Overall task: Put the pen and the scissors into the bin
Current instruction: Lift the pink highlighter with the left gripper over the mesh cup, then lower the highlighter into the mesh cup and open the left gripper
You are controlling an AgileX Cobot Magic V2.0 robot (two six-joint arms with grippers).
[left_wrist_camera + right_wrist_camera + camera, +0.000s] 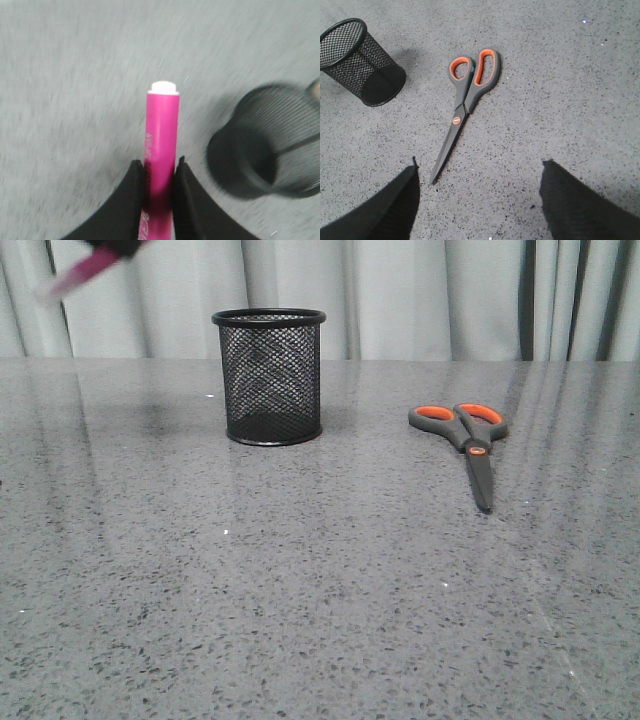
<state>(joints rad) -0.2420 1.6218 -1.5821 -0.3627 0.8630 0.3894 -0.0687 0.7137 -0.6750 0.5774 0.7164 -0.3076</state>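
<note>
Left fingers (159, 197) squeeze the pink pen (161, 150) tight, high in the air, with the black bin (270, 150) on the table (300, 590) off to one side below. Right fingers (477, 200) are spread wide apart above the scissors (465, 107), which lie flat and closed near the bin.

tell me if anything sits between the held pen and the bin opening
Nothing visible does. The left gripper holds the pen in the air, off to the side of the bin, whose open top looks empty. The scissors lie well clear.
</note>
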